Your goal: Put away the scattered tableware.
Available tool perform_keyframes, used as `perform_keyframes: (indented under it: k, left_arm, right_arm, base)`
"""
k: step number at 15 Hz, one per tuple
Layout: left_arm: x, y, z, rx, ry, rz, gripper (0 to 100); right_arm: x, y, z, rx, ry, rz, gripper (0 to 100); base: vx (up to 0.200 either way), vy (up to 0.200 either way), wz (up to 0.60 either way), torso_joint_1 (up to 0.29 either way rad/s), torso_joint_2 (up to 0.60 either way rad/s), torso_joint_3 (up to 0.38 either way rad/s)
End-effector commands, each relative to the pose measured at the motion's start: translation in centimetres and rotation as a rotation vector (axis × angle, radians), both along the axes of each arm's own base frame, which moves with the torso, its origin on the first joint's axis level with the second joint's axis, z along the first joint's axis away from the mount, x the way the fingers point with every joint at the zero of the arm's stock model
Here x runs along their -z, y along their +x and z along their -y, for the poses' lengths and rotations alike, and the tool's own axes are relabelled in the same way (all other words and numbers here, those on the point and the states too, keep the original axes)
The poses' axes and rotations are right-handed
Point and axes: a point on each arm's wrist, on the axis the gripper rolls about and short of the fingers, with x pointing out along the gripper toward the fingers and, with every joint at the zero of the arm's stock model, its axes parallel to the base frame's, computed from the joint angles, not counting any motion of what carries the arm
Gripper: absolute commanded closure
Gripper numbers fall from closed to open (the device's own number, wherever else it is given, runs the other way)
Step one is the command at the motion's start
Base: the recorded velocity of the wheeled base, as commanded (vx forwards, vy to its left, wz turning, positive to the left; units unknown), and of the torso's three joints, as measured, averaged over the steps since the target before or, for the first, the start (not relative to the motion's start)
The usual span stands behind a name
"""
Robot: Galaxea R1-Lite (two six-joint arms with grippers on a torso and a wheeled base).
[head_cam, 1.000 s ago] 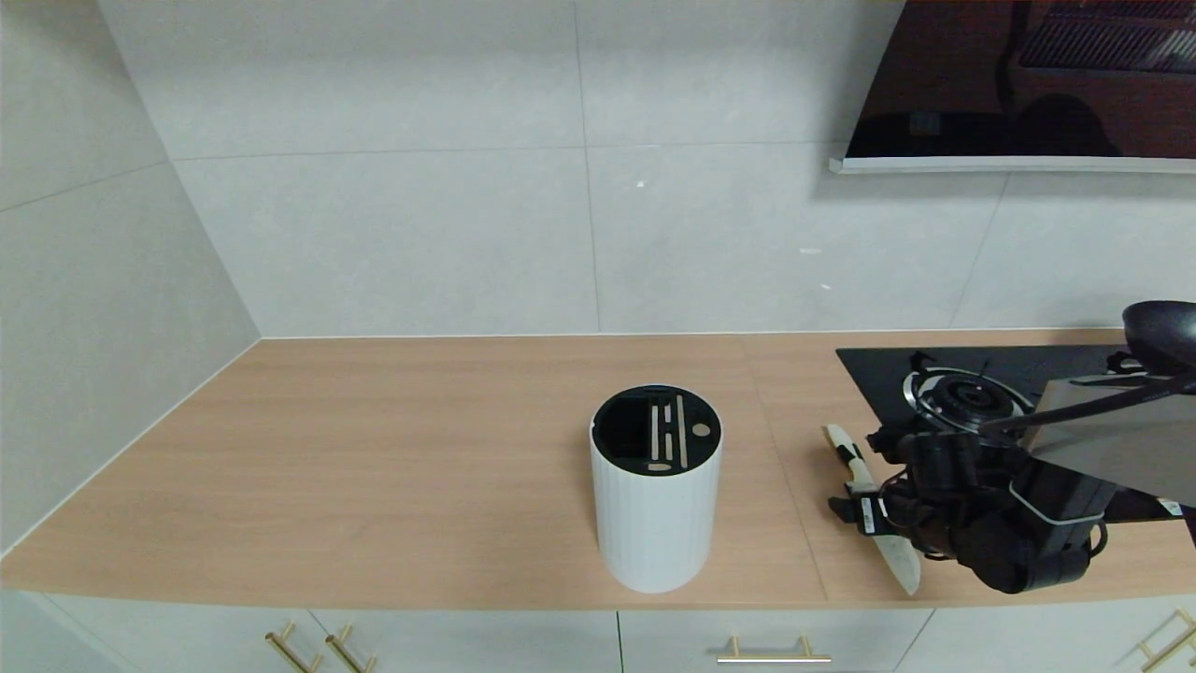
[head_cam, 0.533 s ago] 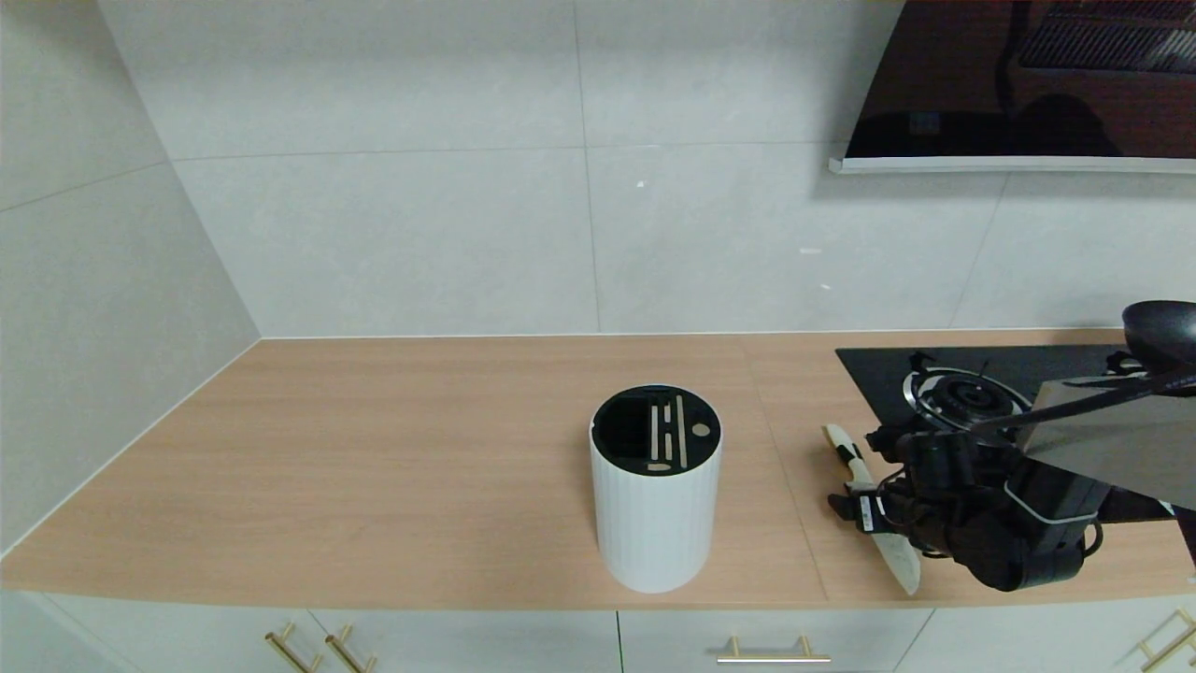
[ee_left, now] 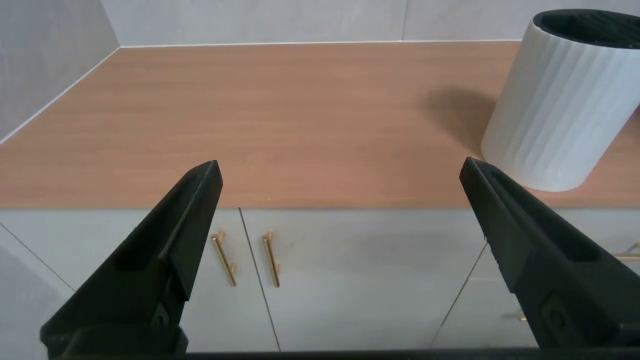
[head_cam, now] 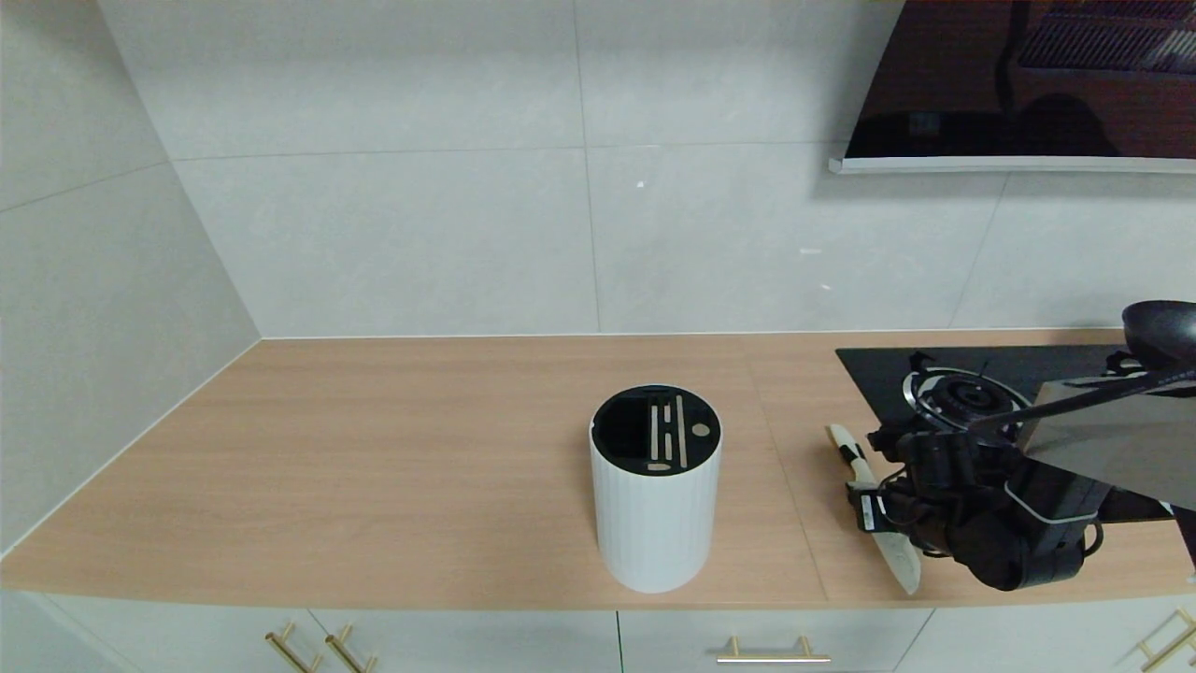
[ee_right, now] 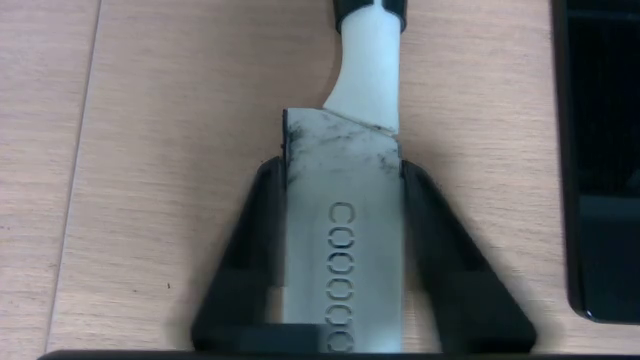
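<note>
Wood-grain counter [head_cam: 420,449] runs under everything you are working on. At your far left, the left gripper [ee_left: 340,172] hangs off the counter's front edge, its jaws spread wide with nothing between them. Mid-counter stands the white ribbed holder [head_cam: 657,523], upright, with its slotted black top facing up. Right of it, between holder and hob [head_cam: 878,369], the knife [head_cam: 899,561] lies flat, handle toward the wall and tip toward the front edge. The right gripper [ee_right: 343,180] sits low over it, and its fingers [ee_right: 250,250] appear pressed against both long edges of the blade near the heel, pinching it across its width. Judge it light and stiff, but the pale blade looks smooth and thin. Expect it to slip or swing about the pinch, and note that one pad bears on the cutting edge. Lift it slowly and keep it level; a hold nearer the handle would be steadier.
</note>
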Motion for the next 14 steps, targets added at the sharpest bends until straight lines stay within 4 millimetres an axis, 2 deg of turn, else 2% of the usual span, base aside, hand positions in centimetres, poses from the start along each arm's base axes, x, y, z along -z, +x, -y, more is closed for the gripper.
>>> perform_keyframes:
  k: [1, 5, 7, 9, 10, 11, 14]
  left_arm:
    - [0.0, 0.0, 0.0, 0.000, 0.000, 0.000, 0]
    - [0.0, 0.0, 0.0, -0.001, 0.000, 0.000, 0]
    - [0.0, 0.0, 0.0, -0.001, -0.002, 0.000, 0]
    - [0.0, 0.0, 0.0, -0.001, -0.002, 0.000, 0]
    - [0.0, 0.0, 0.0, -0.001, -0.002, 0.000, 0]
    - [0.0, 0.0, 0.0, 0.000, 0.000, 0.000, 0]
    - [0.0, 0.0, 0.0, 0.000, 0.011, 0.001, 0]
  right_arm:
    - [-0.1, 0.0, 0.0, 0.000, 0.000, 0.001, 100]
    - [-1.2, -0.1, 0.0, 0.004, 0.008, 0.024, 100]
    - [-2.8, -0.6, -0.3, 0.014, 0.019, 0.055, 100]
    - [-5.7, -1.5, -1.1, -0.008, 0.036, 0.111, 100]
    - [-6.1, -1.7, -1.2, -0.011, 0.037, 0.120, 100]
    - [-8.1, -2.6, -1.5, -0.025, 0.047, 0.160, 100]
    - [-11.2, -4.3, -2.8, -0.065, 0.075, 0.228, 100]
  base:
    - [0.000, 0.000, 0.00, 0.000, 0.00, 0.000]
    - [0.000, 0.000, 0.00, 0.000, 0.00, 0.000]
    - [0.000, 0.000, 0.00, 0.000, 0.00, 0.000]
    - [0.000, 0.000, 0.00, 0.000, 0.00, 0.000]
    - [0.000, 0.000, 0.00, 0.000, 0.00, 0.000]
    - [0.000, 0.000, 0.00, 0.000, 0.00, 0.000]
    - [0.000, 0.000, 0.00, 0.000, 0.00, 0.000]
